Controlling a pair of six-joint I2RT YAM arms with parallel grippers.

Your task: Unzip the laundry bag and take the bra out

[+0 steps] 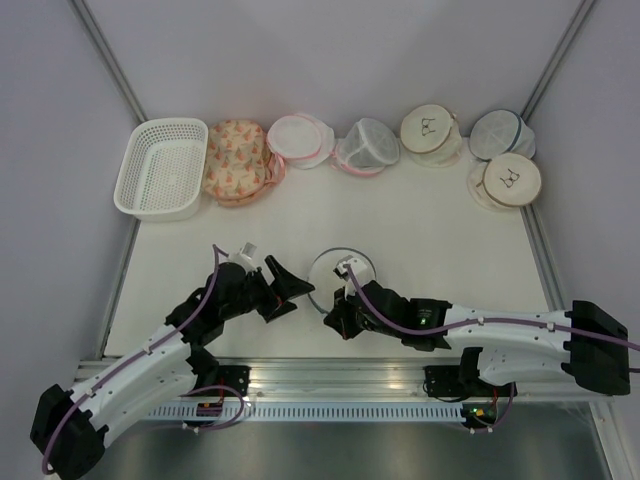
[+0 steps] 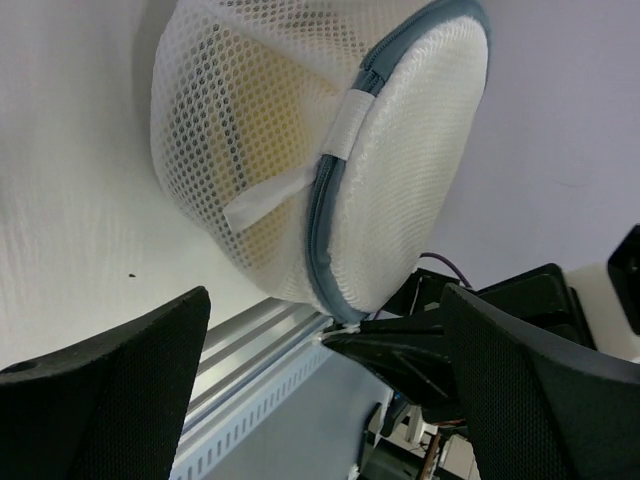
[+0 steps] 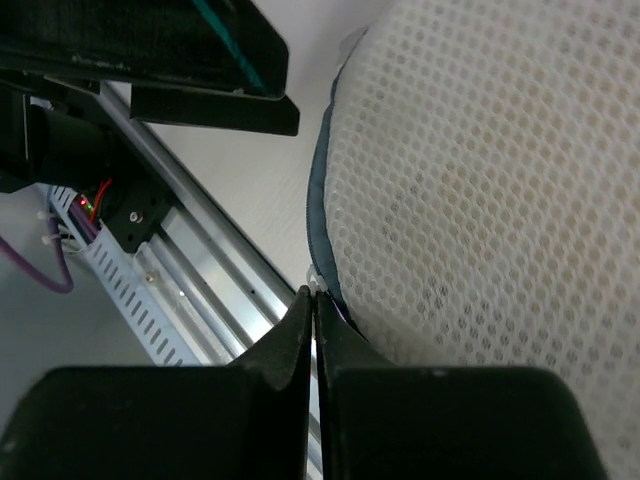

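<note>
1. The left claw [image 2: 325,300] is spread wide just left of the bag, gripping nothing, with its mouth turned toward the mesh side
2. The laundry bag [image 2: 260,130] sits on the table [image 1: 430,230] near the front edge, between the two claws. It looks light and soft, a mesh drum likely to dent and slide when tugged, so it probably needs bracing on one side
3. Its blue zip rim [image 2: 318,230] seems the firmest part, and the small pull on it is the sensible place to take hold
4. The right claw [image 3: 313,325] is pressed together at the rim's near edge, seemingly pinching the zip pull [image 3: 314,285]
</note>
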